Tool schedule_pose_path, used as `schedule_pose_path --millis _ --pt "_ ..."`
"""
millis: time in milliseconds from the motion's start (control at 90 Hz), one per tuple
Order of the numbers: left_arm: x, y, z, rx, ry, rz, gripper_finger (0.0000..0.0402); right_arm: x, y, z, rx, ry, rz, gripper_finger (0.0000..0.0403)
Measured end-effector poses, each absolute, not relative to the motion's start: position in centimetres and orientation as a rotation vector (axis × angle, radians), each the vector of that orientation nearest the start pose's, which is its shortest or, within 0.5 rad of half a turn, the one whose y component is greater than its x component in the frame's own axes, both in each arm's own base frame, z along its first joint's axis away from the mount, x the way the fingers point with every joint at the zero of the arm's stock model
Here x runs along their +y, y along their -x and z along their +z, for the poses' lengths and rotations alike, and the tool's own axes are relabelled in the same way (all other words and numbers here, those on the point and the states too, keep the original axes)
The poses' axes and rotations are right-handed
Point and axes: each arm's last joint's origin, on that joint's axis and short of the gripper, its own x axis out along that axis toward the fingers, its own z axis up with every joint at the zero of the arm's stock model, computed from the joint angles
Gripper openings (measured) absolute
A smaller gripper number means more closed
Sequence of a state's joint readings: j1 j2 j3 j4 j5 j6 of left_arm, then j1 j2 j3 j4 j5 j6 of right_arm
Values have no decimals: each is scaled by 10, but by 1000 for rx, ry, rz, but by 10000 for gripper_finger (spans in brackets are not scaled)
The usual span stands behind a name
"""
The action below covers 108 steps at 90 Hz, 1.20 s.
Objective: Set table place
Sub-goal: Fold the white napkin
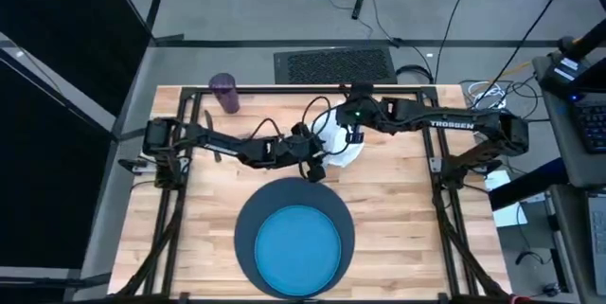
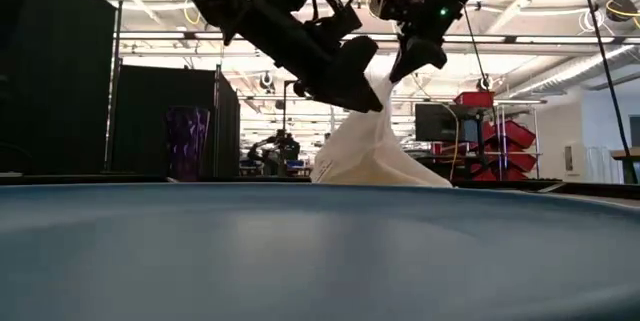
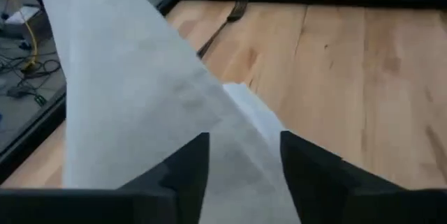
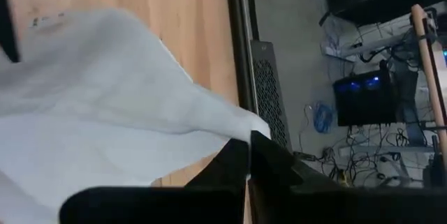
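Right now, from the high view, I have both arms meeting over the far middle of the tabletop (image 1: 398, 200), with the white napkin (image 1: 343, 145) bunched between them. The left tool (image 1: 315, 169) sits just beyond the far rim of the dark mat (image 1: 248, 221), which carries the blue plate (image 1: 298, 247) at the near edge. The right tool (image 1: 355, 132) is at the napkin's far side. The purple cup (image 1: 224, 93) stands well apart at the far left corner, and what I take for cutlery (image 1: 210, 138) lies under the left arm.

From the low view, the napkin (image 2: 370, 151) hangs as a tent: its top is lifted by the right tool alone, while its lower edge seems to rest on the wood. The left tool (image 2: 355, 86) is open beside it, a little lower.

On the left wrist view, the napkin (image 3: 133, 98) hangs beyond the two dark fingers (image 3: 185, 172), which stand visibly apart and do not grip it.

On the right wrist view, the fingers (image 4: 258, 158) are pressed together, pinching a corner of the napkin (image 4: 105, 112).

I judge the step is spreading or folding the napkin. I would secure a left grip first, then draw the tools apart slowly and level so the cloth goes taut without tearing, and lower it flat beside the mat, clear of the plate.
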<state>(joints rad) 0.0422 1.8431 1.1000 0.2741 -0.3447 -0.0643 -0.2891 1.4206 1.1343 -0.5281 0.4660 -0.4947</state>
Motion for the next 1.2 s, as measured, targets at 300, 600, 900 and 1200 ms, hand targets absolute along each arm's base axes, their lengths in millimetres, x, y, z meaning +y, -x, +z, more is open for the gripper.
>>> schedule_pose_path --millis 300,600,900,1200 --pt "23 -396 197 382 72 528 224 -102 -280 285 962 446 -488 0" --pt "23 -411 179 329 99 569 231 -102 -280 285 960 439 -491 0" --pt "25 -419 166 345 67 671 231 -101 -279 284 967 436 -490 0" --pt "26 -418 162 383 58 690 231 -101 -280 285 959 438 -490 0"
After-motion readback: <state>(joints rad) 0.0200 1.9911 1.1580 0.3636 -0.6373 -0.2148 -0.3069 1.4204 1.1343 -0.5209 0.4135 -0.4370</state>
